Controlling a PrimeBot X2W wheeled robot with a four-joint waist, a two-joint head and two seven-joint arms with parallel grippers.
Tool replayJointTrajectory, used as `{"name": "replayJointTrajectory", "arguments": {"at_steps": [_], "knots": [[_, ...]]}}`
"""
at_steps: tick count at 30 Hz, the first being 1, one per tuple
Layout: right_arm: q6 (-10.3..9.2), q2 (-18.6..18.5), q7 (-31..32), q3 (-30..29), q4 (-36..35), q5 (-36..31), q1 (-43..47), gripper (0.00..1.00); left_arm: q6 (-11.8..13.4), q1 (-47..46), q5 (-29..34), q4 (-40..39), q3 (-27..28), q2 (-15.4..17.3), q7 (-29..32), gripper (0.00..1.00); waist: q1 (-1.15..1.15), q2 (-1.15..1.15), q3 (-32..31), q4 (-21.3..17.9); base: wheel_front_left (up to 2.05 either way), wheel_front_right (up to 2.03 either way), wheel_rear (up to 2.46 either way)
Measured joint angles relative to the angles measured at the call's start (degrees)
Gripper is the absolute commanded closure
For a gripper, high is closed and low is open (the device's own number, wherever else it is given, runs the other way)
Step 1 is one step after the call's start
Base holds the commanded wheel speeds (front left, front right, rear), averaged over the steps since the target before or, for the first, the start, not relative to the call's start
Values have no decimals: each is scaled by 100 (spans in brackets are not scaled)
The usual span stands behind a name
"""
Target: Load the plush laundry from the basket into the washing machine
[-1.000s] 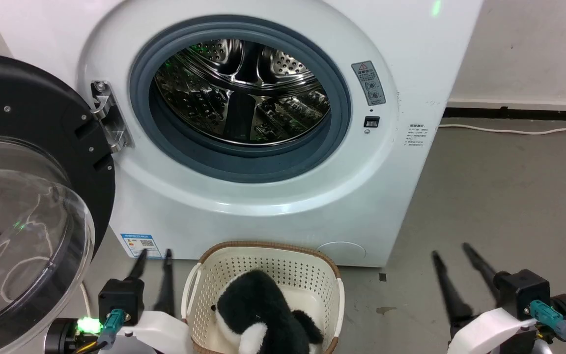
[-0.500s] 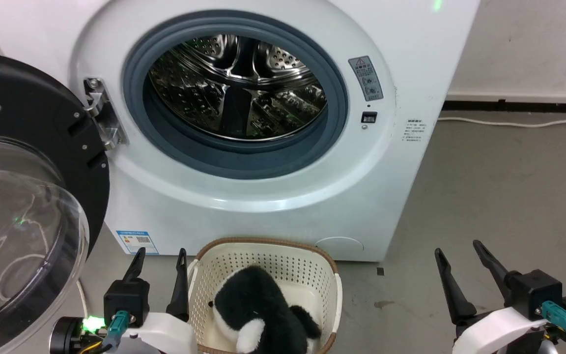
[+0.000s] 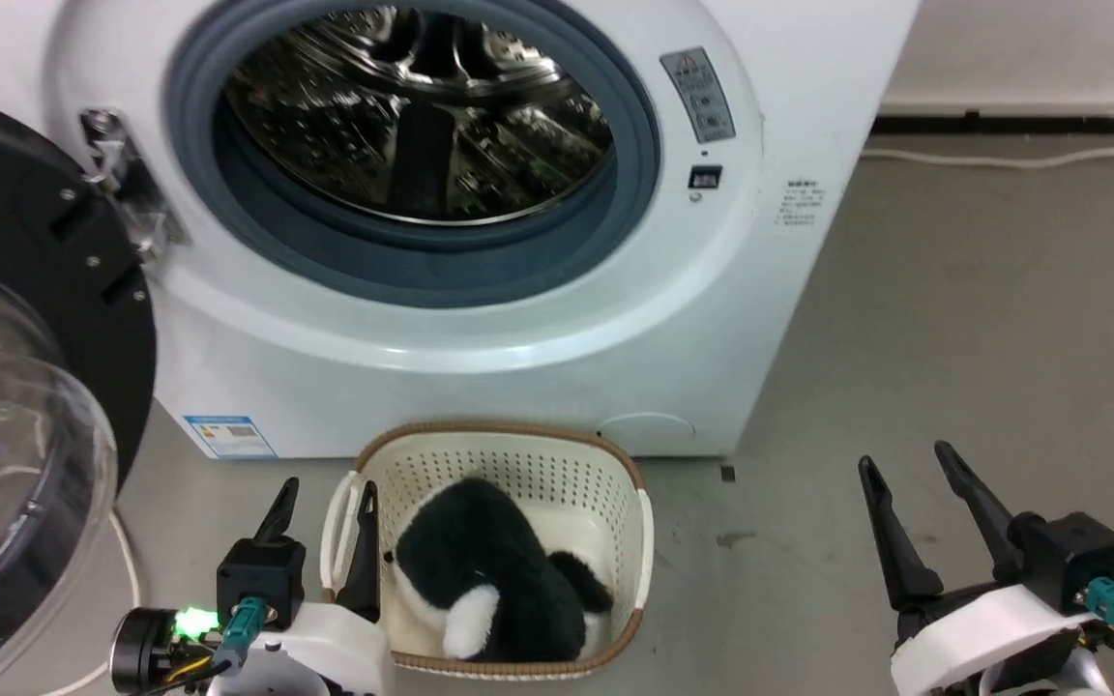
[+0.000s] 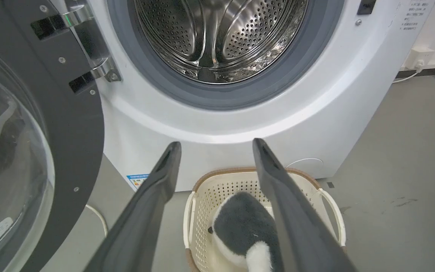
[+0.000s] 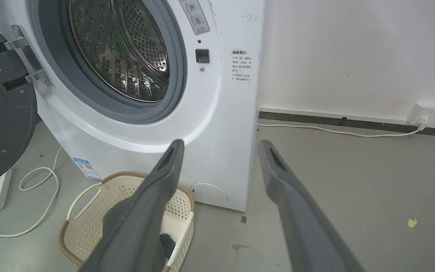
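The left gripper (image 3: 329, 486) has its two dark fingers spread wide with nothing between them; the right gripper (image 3: 905, 456) is equally wide and empty. The black-and-white plush toy (image 3: 489, 570) lies in the cream basket (image 3: 518, 469), on the floor (image 3: 905, 319) just in front of the washing machine (image 3: 480, 358).

From the left gripper the toy is just to the right of the inner finger and lower than the fingertips. In the head view that finger crosses the basket's left handle, though contact cannot be told. In the left wrist view the toy sits ahead and below, partly behind the right-hand finger rather than centred in the gap. From the right gripper it is well off to the left across bare floor. The left arm is plainly the nearer.

The toy's long axis runs diagonally in the head view, from its head at the upper left, nearer the washing machine, to its black rear at the lower right, with the white patch on its near side. The pick therefore likely calls for a small shift to that gripper's right and a drop into the basket, fingers straddling the toy across its narrower width. The open drum (image 3: 344, 106) lies ahead of and above both grippers, its door (image 3: 35, 251) swung out to the left gripper's left.
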Motion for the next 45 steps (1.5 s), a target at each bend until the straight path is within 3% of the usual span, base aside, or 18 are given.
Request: {"name": "replayJointTrajectory", "arguments": {"at_steps": [21, 33, 45], "knots": [[0, 0, -249, 81, -85, 563, -332, 0, -179, -721, -102, 1085, -163, 442, -10, 0, 0, 0, 999, -519, 0, 0, 0], [0, 0, -386, 149, -118, 840, -563, 0, -304, -1428, -286, 2029, -546, 760, 265, 0, -1, 0, 1543, -776, 0, 0, 0], [-1, 0, -527, 263, -163, 1122, -691, 0, -392, -1923, -731, 2802, -1140, 1290, 495, 0, -1, 0, 2086, -1154, 0, 0, 0]]}}
